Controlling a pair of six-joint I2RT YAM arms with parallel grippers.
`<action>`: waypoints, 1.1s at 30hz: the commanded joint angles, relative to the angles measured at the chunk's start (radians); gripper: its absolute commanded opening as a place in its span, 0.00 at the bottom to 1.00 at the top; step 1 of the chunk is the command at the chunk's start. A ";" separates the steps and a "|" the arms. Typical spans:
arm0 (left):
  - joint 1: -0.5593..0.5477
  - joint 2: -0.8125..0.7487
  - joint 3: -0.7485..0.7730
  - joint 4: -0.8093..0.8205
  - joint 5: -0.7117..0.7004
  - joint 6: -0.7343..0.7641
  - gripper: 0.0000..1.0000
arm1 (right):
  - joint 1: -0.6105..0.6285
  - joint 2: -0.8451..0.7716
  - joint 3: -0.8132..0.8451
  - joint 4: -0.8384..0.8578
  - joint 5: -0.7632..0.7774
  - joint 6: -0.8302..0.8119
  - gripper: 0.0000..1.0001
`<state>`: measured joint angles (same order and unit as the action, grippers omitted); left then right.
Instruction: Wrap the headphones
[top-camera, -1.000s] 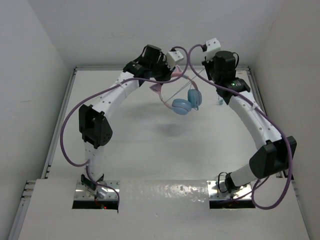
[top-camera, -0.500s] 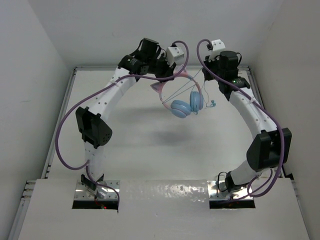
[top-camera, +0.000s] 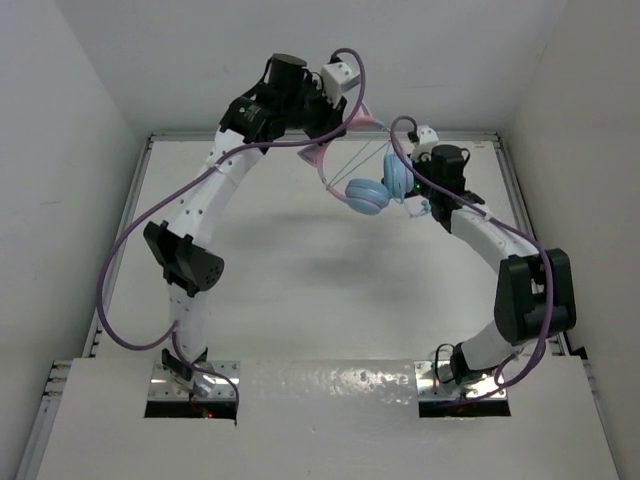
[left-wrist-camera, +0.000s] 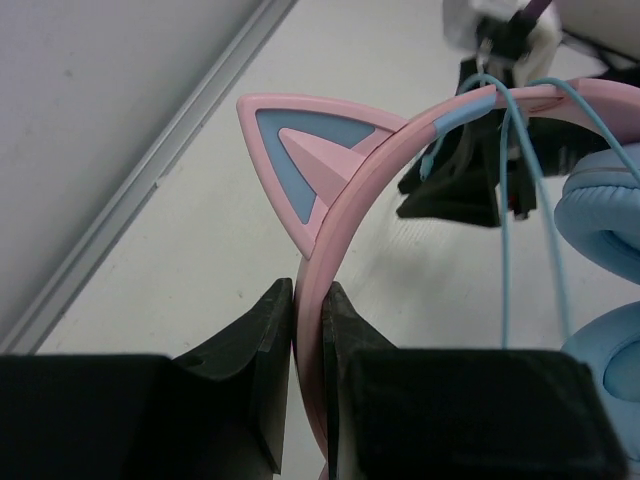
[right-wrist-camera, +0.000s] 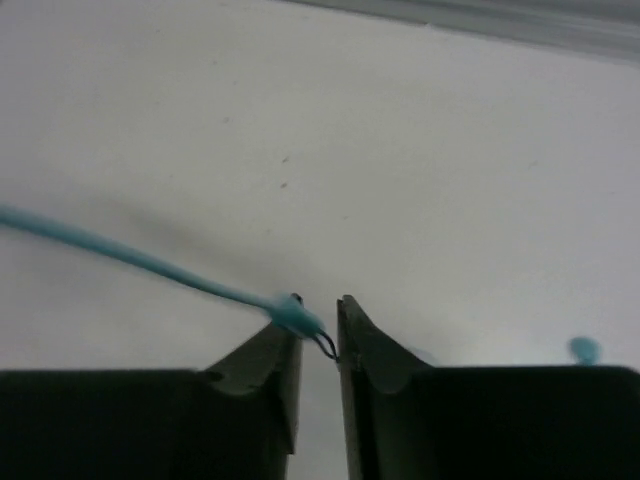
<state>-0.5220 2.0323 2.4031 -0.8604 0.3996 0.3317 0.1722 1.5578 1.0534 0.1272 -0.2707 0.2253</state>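
The headphones (top-camera: 368, 195) hang in the air at the back of the table, their light blue ear cups side by side. My left gripper (top-camera: 338, 118) is shut on the pink headband (left-wrist-camera: 370, 165), just below a cat ear (left-wrist-camera: 300, 150). The thin teal cable (left-wrist-camera: 505, 200) runs over the headband and down past an ear cup (left-wrist-camera: 610, 210). My right gripper (top-camera: 427, 203) sits just right of the cups, pointing nearly level toward them. In the right wrist view its jaws (right-wrist-camera: 318, 315) stand slightly apart. The cable's end (right-wrist-camera: 298, 318) rests on the left fingertip, not pinched.
Thick purple robot cables (top-camera: 140, 250) loop beside both arms. White walls close in the table on the left, the right and the back. A raised rail (left-wrist-camera: 150, 190) runs along the table's edge. The arm bases (top-camera: 195, 385) sit at the near edge.
My left arm has lifted the headphones higher and farther back. My right arm has come down and left, close to the ear cups, and its jaws have parted off the cable end.
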 joint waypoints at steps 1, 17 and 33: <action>0.004 -0.066 0.102 0.040 0.053 -0.092 0.00 | -0.007 0.039 -0.064 0.280 -0.163 0.161 0.29; 0.017 -0.075 0.171 0.090 0.134 -0.249 0.00 | 0.070 0.244 -0.127 0.522 -0.030 0.290 0.35; 0.062 -0.072 0.151 0.331 0.286 -0.589 0.00 | 0.202 0.275 -0.334 1.091 0.100 0.609 0.42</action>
<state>-0.4690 2.0281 2.5103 -0.7517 0.5476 -0.0727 0.3740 1.8587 0.7242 1.0561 -0.2127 0.7620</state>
